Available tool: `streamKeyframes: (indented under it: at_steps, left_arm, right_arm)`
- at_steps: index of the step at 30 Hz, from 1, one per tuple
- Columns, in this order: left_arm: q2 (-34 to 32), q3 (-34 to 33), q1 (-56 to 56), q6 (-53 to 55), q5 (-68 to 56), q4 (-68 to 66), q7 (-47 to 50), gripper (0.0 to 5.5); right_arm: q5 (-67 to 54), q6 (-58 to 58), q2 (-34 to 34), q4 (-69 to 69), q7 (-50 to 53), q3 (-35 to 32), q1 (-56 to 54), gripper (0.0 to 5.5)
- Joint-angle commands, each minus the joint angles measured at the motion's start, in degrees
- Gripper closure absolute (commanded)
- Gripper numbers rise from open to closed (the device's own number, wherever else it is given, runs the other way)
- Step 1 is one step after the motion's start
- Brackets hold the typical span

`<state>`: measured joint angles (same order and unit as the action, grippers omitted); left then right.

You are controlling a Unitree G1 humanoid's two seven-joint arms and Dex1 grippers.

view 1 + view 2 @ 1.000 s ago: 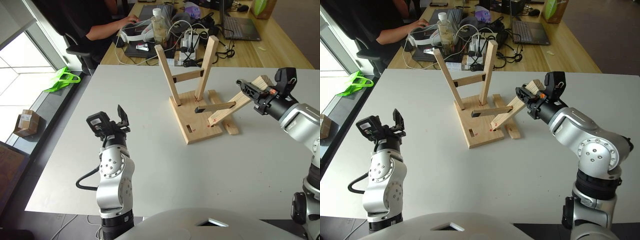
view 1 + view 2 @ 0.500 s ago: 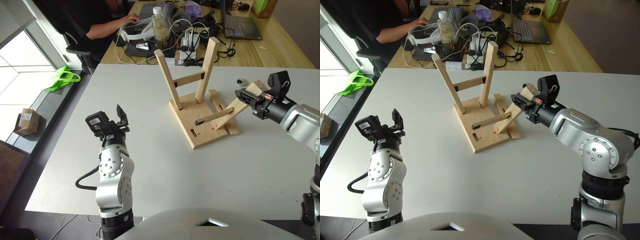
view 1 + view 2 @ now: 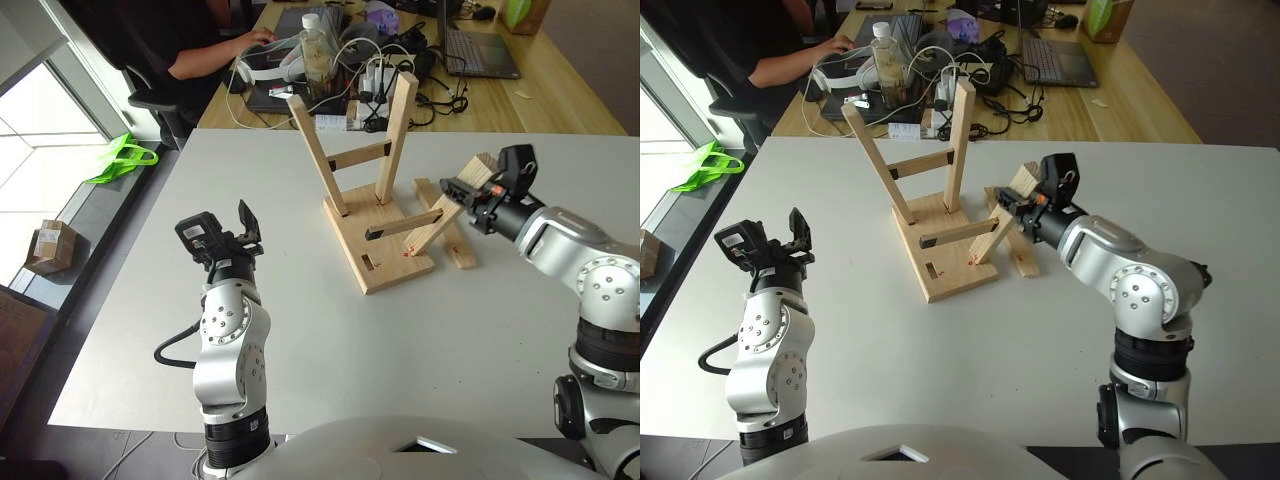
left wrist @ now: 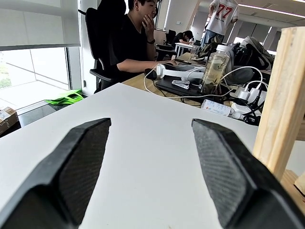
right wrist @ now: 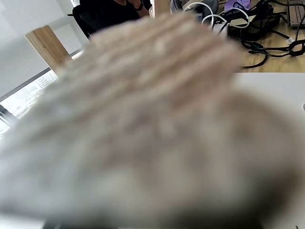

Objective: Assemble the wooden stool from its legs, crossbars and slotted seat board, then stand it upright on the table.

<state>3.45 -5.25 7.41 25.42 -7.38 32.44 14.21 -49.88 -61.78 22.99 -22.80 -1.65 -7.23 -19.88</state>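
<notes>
The slotted seat board (image 3: 378, 262) lies flat in the middle of the white table. Two legs (image 3: 318, 155) stand in it, joined by a crossbar (image 3: 360, 156). A third leg (image 3: 432, 224) leans over the board's right end with its lower tip on the board, and a crossbar (image 3: 403, 222) sticks out from it. My right gripper (image 3: 468, 188) is shut on this leg's upper end, which looms blurred as the leg (image 5: 152, 119) in the right wrist view. Another wooden piece (image 3: 458, 252) lies on the table behind it. My left gripper (image 3: 232, 232) is open, held up over the table's left side, fingers (image 4: 71, 167) wide apart.
A wooden desk (image 3: 560, 100) adjoins the table's far edge, crowded with a bottle (image 3: 312, 40), cables and laptops. A person sits at its left end. The table's left edge (image 3: 120, 260) drops to the floor. Free table surface lies in front of the seat board.
My right gripper has moved left with the tilted leg. The seat board with its two standing legs has slid left and turned a little. My left gripper stayed about where it was.
</notes>
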Motion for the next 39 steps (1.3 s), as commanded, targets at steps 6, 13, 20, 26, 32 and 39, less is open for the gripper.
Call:
streamKeyframes:
  at_steps: [6,13,20,26,32,39]
  left_arm:
    - [0.84,0.74,-0.45,0.51,0.55,-0.90,-0.41,2.38]
    - [0.80,0.33,-0.76,0.49,0.61,-0.68,-0.44,2.38]
    - [-0.99,-0.94,-2.87,2.17,-0.05,-1.19,-2.03,2.38]
    - [-1.78,-1.36,-4.84,3.68,-0.04,-1.77,-3.39,2.38]
    - [-1.74,-1.24,-5.66,4.38,0.32,-1.96,-4.11,2.38]
    - [-1.88,-1.41,-6.49,4.71,0.45,-2.51,-4.73,2.38]
  right_arm:
    - [-1.57,4.47,-3.69,-1.67,-1.05,-5.53,-2.12,2.59]
    - [-4.62,15.60,0.68,16.04,-5.07,-17.36,-19.80,1.77]
    - [18.63,32.80,2.60,24.92,-18.76,-2.50,7.83,1.77]
    - [30.34,43.58,1.33,31.04,-25.00,6.54,14.86,1.43]
    - [36.31,46.18,-0.96,34.48,-23.99,9.46,16.23,0.78]
    - [36.41,45.61,-3.93,35.13,-22.74,7.68,15.29,1.59]
